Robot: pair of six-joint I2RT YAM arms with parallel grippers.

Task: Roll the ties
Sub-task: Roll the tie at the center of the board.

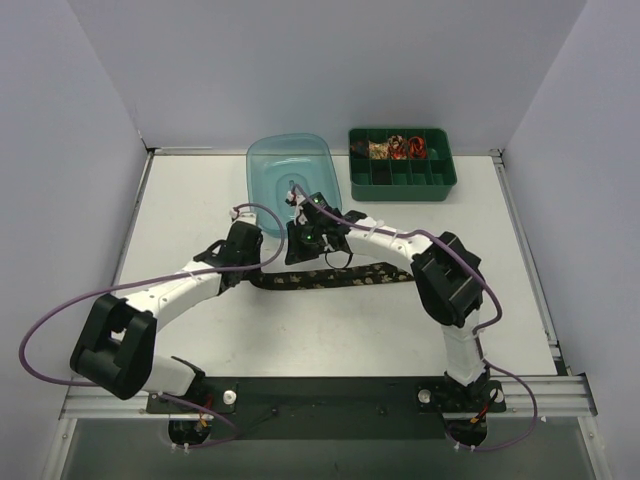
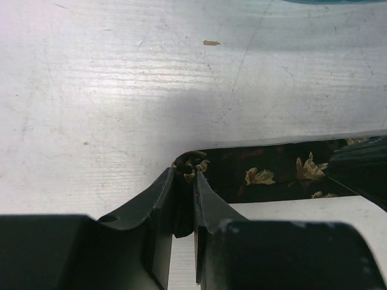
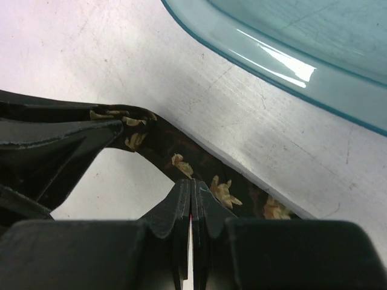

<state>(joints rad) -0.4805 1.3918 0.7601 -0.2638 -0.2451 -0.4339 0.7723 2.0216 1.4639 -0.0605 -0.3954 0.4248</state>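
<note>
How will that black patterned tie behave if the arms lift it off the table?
Probably floppy: the black tie lies flat and bends sharply between the left gripper and right gripper. Likely light, since fingertip pinches seem enough to hold it. Its curled end may unroll if released.

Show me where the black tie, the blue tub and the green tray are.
black tie [image 1: 345, 278]: top view, middle of its length.
blue tub [image 1: 283, 165]: top view, bare floor.
green tray [image 1: 400, 191]: top view, near wall.
</note>
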